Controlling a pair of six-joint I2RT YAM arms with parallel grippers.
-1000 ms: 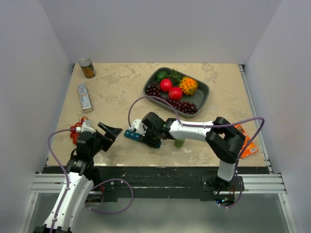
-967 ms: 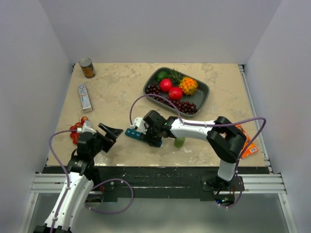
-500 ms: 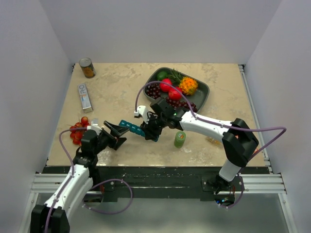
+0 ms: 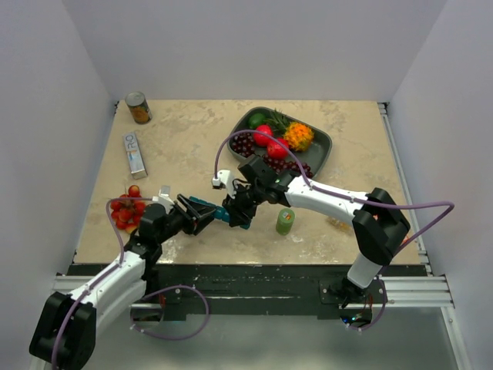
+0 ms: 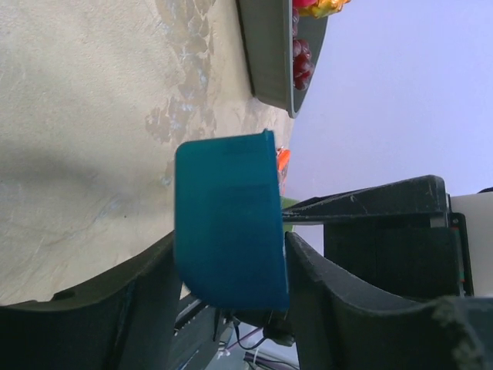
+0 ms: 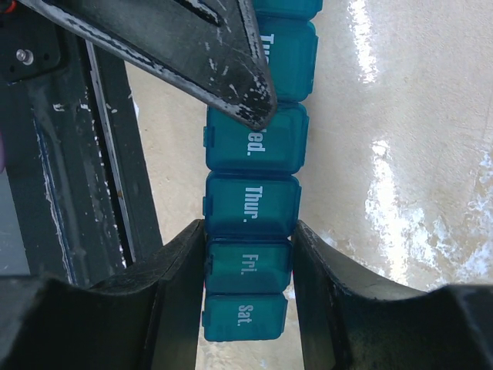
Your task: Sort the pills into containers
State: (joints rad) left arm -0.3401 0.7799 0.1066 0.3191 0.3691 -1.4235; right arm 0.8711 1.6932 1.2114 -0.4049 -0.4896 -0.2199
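While angled inward, left pincer (image 4: 202, 217) and right pincer (image 4: 235, 214) clamp the organizer (image 4: 212, 206).

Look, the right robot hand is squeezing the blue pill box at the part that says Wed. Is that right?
Not quite. The right gripper is squeezing the blue pill box, but at the part that says Fri., not Wed. The right wrist view shows it.
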